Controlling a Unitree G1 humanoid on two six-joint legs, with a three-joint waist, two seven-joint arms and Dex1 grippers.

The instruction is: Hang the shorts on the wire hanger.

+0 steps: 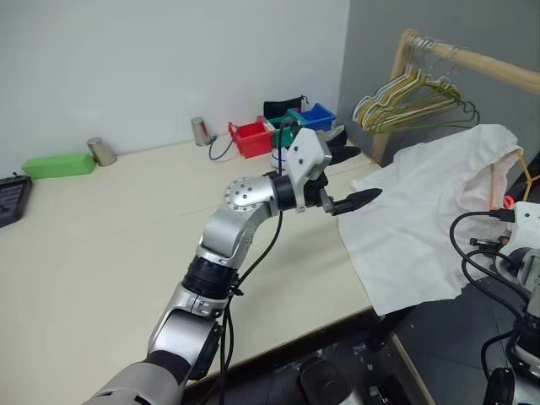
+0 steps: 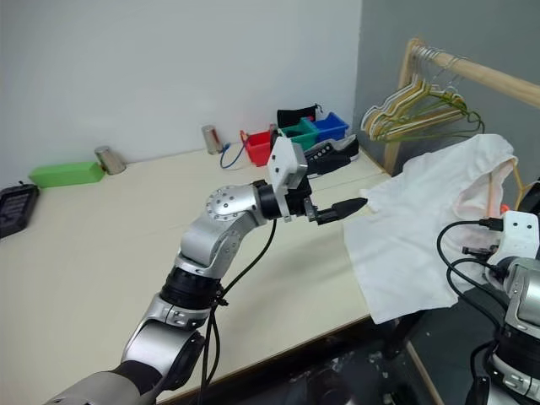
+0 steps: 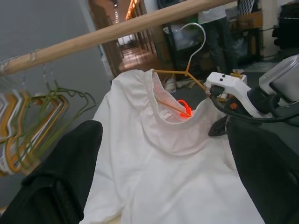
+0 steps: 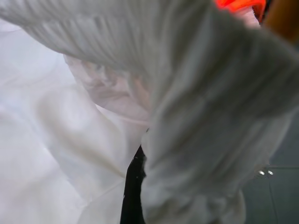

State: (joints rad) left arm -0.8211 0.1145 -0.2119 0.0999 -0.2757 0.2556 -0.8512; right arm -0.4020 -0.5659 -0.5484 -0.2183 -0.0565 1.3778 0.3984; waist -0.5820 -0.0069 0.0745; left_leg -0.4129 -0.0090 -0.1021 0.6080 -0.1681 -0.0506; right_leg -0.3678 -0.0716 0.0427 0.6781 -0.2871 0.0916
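The white wrinkled shorts [image 1: 422,219] hang from the table's right edge up to their gathered waistband [image 3: 154,93], which is draped over the tan wire hanger [image 3: 184,72]. The hanger's hook [image 3: 198,35] is free in the air below the wooden rail. My right gripper [image 3: 219,123] is shut at the hanger's end, with the cloth wrapped over its black finger [image 4: 133,191]. My left gripper [image 1: 353,179] is open over the table's right edge, pointing at the shorts' near edge without touching them.
A wooden rail [image 1: 481,59] at the right carries several coloured hangers [image 1: 405,101]. Red, green and blue bins [image 1: 283,126], a dark shoe [image 2: 333,152], two metal cups [image 1: 101,152] and a green block [image 1: 57,164] sit along the table's back. The table edge [image 1: 337,325] is close.
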